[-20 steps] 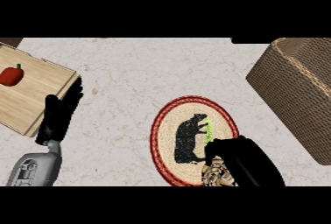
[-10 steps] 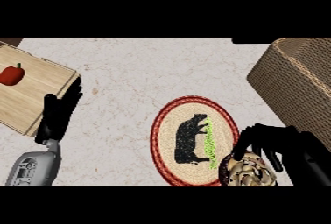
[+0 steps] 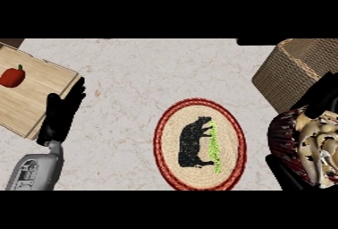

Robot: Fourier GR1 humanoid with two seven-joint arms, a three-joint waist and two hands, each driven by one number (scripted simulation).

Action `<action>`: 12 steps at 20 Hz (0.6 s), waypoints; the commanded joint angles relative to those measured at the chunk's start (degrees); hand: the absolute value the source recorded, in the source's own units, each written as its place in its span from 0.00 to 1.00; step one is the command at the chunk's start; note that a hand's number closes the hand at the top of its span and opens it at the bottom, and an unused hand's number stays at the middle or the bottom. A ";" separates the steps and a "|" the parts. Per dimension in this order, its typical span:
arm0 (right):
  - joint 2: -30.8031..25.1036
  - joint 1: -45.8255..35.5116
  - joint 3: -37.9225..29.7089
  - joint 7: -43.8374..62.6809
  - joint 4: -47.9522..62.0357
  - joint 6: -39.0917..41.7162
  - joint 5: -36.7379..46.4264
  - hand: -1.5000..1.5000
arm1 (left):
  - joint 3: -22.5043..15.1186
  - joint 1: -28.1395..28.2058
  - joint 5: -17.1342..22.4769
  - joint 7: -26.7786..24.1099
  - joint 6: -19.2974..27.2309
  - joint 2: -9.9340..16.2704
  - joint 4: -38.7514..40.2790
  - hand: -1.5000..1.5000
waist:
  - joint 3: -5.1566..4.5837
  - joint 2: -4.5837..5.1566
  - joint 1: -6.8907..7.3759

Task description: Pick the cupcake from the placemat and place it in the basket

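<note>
Half of the task appears to be done, judging from how things lie: the cupcake with cream-and-brown swirled frosting in a dark red ridged wrapper (image 3: pixel 309 150) is off the round woven placemat with a red rim and a black animal figure (image 3: pixel 199 144) and is held up close under the view at the right edge, beside the placemat. What is left, as far as can be judged, is the carry over to the brown wicker basket (image 3: pixel 290 71) at the upper right and the setting down inside it; the cupcake is not yet over the basket's opening.

The right hand (image 3: pixel 325 96) is seen with its black fingers curled about the cupcake, part of it above the frosting and part below the wrapper, so that the cupcake is enclosed. The left hand (image 3: pixel 63 115) is held open with its fingers straight, resting at the left of the view beside a light wooden cutting board (image 3: pixel 40 96) on which a red pepper-like vegetable (image 3: pixel 12 77) lies; nothing is held by it.

The cupcake is seen large and partly cut off by the view's edge. Its frosting is mottled cream with brown flecks, its wrapper is pleated, and it appears somewhat tilted. The pale marbled desk (image 3: pixel 138 67) lies beneath.
</note>
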 commanded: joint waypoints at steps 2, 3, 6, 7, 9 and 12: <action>-8.33 -12.47 -6.71 12.21 4.37 3.50 -6.65 1.00 | 1.18 -2.13 0.13 -0.61 0.16 0.25 2.88 0.50 | -0.04 0.04 -0.51; -13.27 -11.67 -10.85 6.39 8.78 6.08 -7.77 1.00 | 1.85 -1.54 1.23 0.13 -0.98 1.22 1.50 0.50 | 0.02 0.13 -0.33; -20.61 -10.96 -9.10 2.51 13.16 9.54 -2.67 1.00 | 0.01 1.51 -0.69 -1.91 0.62 -0.42 0.14 0.50 | 0.03 0.28 0.18; -23.67 -12.16 -9.05 0.19 16.45 10.84 -1.13 1.00 | -0.29 0.45 -0.87 -1.09 0.85 -0.71 0.06 0.50 | 0.01 0.48 0.46; -28.03 -12.64 -10.02 -2.95 21.38 13.12 -0.79 1.00 | 0.51 -0.02 0.00 -1.75 -0.48 0.25 1.37 0.50 | 0.02 0.64 0.52; -31.31 -9.50 -11.60 -12.51 29.06 12.57 3.04 1.00 | 0.84 0.62 0.70 -1.00 -1.67 1.17 -0.51 0.50 | 0.15 0.77 1.23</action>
